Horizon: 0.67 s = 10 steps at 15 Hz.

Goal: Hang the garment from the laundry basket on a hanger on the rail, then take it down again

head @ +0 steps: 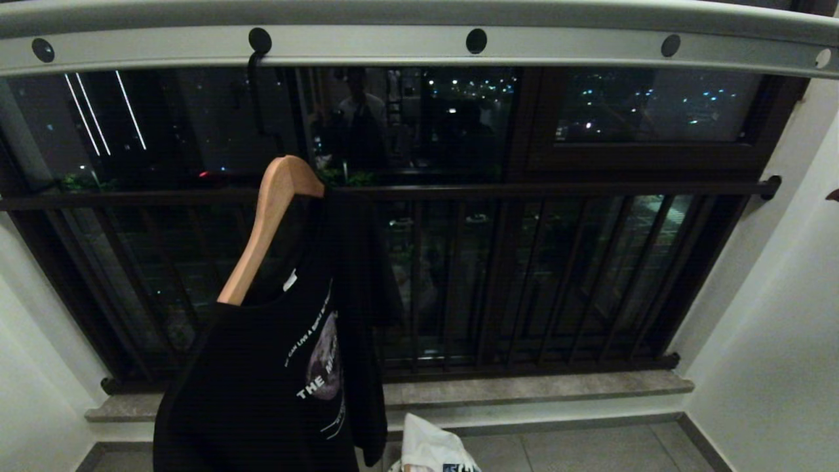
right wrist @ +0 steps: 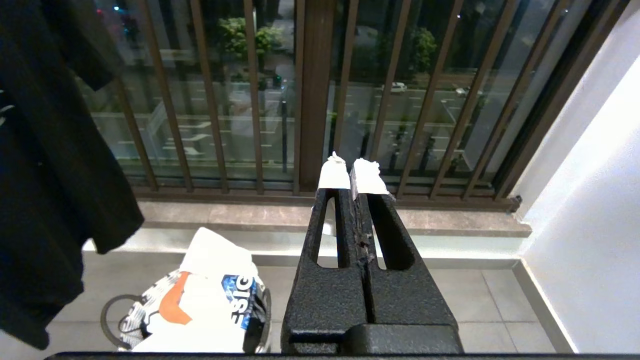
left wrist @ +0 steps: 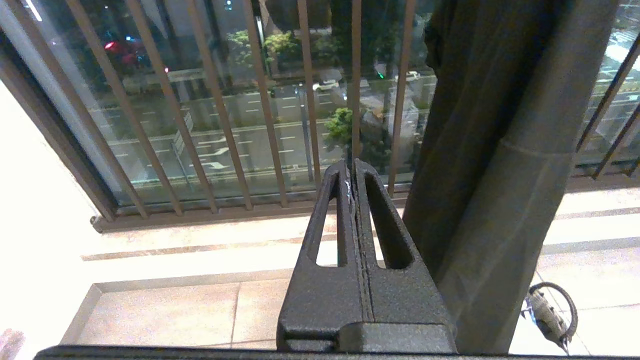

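A black printed T-shirt, the garment (head: 282,387), hangs on a wooden hanger (head: 265,229) whose black hook sits in a hole of the pale grey rail (head: 419,47). The hanger's left arm is bare wood. The shirt also shows in both wrist views (left wrist: 490,150) (right wrist: 45,175). On the floor stands the laundry basket (right wrist: 150,295) with white clothing (right wrist: 210,300) in it. My left gripper (left wrist: 352,167) is shut and empty beside the hanging shirt. My right gripper (right wrist: 352,167), with white-taped tips, is shut and empty above the floor beside the basket. Neither gripper shows in the head view.
Dark brown window bars (head: 524,282) and a stone sill (head: 537,387) run behind the shirt. White walls (head: 773,328) close in on both sides. White clothing (head: 429,449) pokes up at the head view's bottom edge. A basket handle loop (left wrist: 552,310) lies on the tiles.
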Tool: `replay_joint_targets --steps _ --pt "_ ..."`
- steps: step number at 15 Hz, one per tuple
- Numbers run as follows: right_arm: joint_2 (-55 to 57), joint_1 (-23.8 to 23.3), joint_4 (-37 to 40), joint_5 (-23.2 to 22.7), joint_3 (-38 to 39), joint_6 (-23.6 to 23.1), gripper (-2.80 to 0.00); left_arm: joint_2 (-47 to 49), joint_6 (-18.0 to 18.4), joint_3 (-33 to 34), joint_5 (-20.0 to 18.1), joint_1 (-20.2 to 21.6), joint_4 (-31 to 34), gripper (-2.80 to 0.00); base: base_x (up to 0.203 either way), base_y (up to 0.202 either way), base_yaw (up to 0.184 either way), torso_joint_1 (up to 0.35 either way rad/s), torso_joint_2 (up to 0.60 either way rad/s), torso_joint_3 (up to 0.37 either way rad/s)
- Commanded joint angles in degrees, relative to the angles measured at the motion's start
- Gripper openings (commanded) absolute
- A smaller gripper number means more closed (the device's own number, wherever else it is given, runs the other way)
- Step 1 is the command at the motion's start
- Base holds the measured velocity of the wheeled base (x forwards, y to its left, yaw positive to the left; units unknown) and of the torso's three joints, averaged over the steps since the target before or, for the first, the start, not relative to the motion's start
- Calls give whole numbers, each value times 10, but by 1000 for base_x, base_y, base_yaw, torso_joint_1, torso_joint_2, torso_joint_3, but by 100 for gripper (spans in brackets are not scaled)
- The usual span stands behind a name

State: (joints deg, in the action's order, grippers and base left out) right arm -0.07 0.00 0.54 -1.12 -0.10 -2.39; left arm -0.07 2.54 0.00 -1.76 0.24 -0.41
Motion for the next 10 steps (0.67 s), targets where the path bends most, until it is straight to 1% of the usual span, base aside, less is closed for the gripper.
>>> replay_joint_targets --steps 1,10 --pt "1 0 0 0 0 -1 -280 0 0 1 0 0 0 -280 0 0 0 56 -147 -44" --pt "1 0 0 0 0 0 -280 0 0 2 0 0 0 -280 0 0 0 0 4 1"
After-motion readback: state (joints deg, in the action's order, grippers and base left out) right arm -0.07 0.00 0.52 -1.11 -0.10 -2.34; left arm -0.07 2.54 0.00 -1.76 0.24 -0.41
